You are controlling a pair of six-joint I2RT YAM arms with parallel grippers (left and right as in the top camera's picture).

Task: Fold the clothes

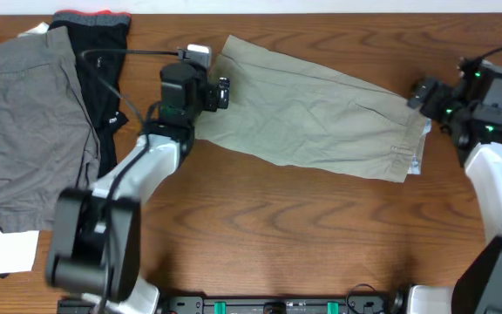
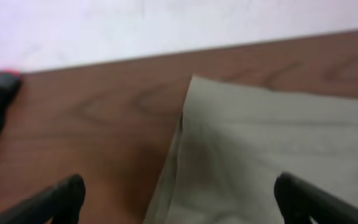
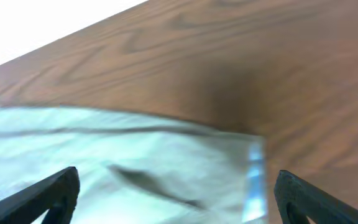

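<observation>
- A wooden table (image 1: 277,227), dark brown with a strong wavy grain, runs across the whole scene.
- A pair of darker grey shorts (image 1: 29,131) lies spread flat at the table's far left.
- A black garment (image 1: 94,52) lies just beside the grey shorts, touching their right edge, its red waistband (image 1: 94,15) at the table's far edge.
- Something white and flat (image 1: 3,253) pokes out from under the grey shorts at the lower left; cloth or paper, I can't tell.
- A pale wall (image 2: 166,25) stands behind the table's far edge.
</observation>
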